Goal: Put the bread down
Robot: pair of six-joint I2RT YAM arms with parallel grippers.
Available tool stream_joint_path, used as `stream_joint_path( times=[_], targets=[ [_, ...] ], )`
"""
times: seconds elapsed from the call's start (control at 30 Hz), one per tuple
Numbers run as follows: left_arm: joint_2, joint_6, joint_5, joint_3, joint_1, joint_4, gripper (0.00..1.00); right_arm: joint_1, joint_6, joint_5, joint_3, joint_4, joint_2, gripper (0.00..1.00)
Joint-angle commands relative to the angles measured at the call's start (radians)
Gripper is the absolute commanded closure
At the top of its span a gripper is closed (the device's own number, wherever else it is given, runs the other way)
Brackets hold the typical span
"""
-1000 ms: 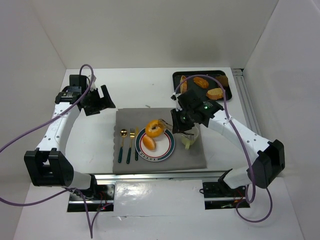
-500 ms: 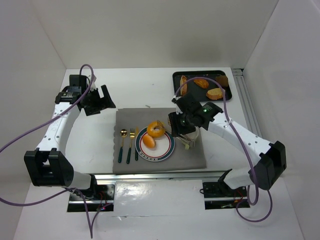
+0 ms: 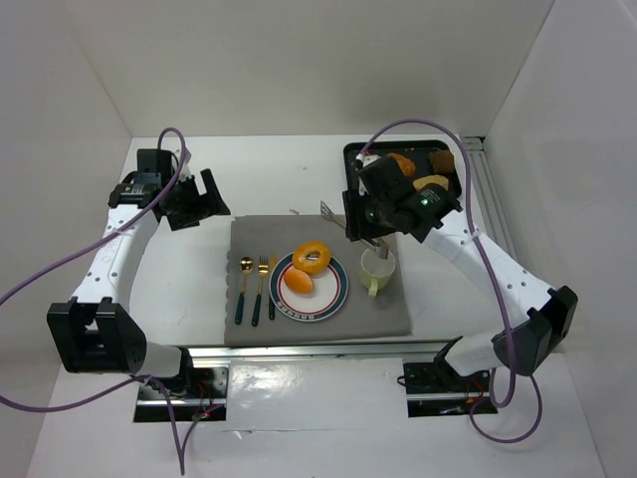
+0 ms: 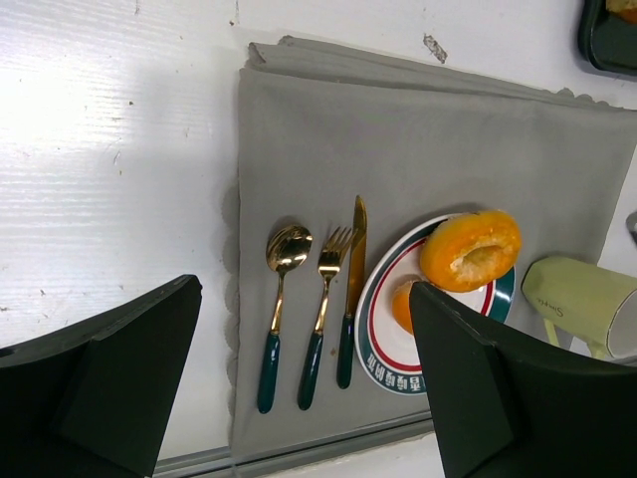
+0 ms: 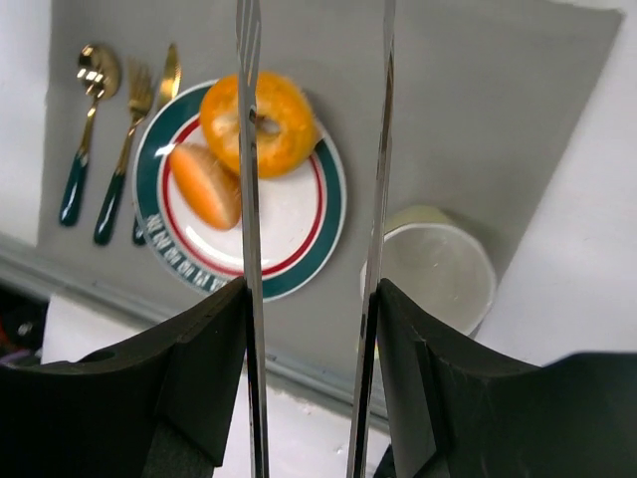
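A ring-shaped orange bread [image 3: 312, 257] lies on the far edge of the green-rimmed plate [image 3: 333, 296], beside a smaller bread piece [image 3: 297, 283]. In the right wrist view the ring [image 5: 274, 124] and the piece [image 5: 204, 186] lie on the plate [image 5: 289, 224]. My right gripper [image 3: 364, 213] is part open, holding metal tongs [image 5: 248, 199]. Their blades are spread and empty, raised above the plate and cup. My left gripper [image 3: 197, 202] is open and empty, off the mat's far left corner. The left wrist view shows the ring [image 4: 470, 249] on the plate.
A pale green cup [image 3: 379, 269] stands right of the plate on the grey mat [image 3: 388, 314]. A spoon, fork and knife [image 3: 256, 289] lie left of the plate. A black tray [image 3: 350, 152] with more bread pieces [image 3: 430, 184] sits at the back right.
The right arm has risen and drawn back toward the tray with the tongs. The ring bread has left the tongs and now rests on the plate. The left arm has not moved.
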Motion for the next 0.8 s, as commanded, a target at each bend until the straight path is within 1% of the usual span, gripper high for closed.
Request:
stream_joint_path(
  times=[0.0,0.1,0.2,0.3,0.33,0.37,0.4,0.47,0.5,0.53,0.6,0.63,0.67,0.77],
  targets=[
    [-0.042,0.006,0.011,0.038,0.006,-0.004,0.01,-0.021,-0.02,0.104,0.068,0.087,0.038,0.41],
    [-0.051,0.006,0.001,0.029,0.006,-0.013,0.01,-0.061,-0.02,0.167,0.068,0.115,0.05,0.41],
    [-0.051,0.015,-0.01,0.02,0.006,-0.013,0.01,-0.128,-0.02,0.184,0.05,0.152,0.05,0.42],
    [-0.04,0.015,0.004,0.02,0.006,-0.013,0.01,-0.17,-0.008,0.293,0.024,0.164,0.05,0.42],
    [-0.04,0.015,0.004,0.029,0.006,-0.013,0.01,-0.184,0.018,0.357,-0.011,0.155,0.017,0.42],
    [-0.04,0.015,0.004,0.029,0.006,-0.013,0.01,-0.217,0.018,0.382,-0.041,0.164,-0.005,0.42],
    [-0.04,0.015,0.004,0.029,0.006,-0.013,0.01,-0.236,0.018,0.4,-0.123,0.178,-0.06,0.42],
    [-0.03,0.015,0.004,0.029,0.006,-0.004,0.01,-0.282,0.044,0.41,-0.203,0.187,-0.108,0.42],
    [-0.021,0.015,0.016,0.029,0.006,-0.004,0.01,-0.326,0.045,0.41,-0.244,0.22,-0.129,0.42],
    [-0.011,0.015,0.016,0.038,0.006,-0.004,0.01,-0.345,0.055,0.399,-0.327,0.234,-0.164,0.42],
    [-0.002,0.015,0.027,0.038,0.006,-0.004,0.01,-0.386,0.092,0.408,-0.402,0.277,-0.194,0.42],
    [-0.002,0.015,0.027,0.038,0.006,-0.004,0.01,-0.395,0.106,0.42,-0.489,0.306,-0.227,0.41],
    [-0.002,0.015,0.027,0.038,0.006,0.008,0.01,-0.406,0.106,0.42,-0.536,0.389,-0.244,0.41],
    [-0.002,0.015,0.036,0.029,0.006,0.009,0.01,-0.443,0.106,0.411,-0.666,0.503,-0.278,0.41]
  ],
)
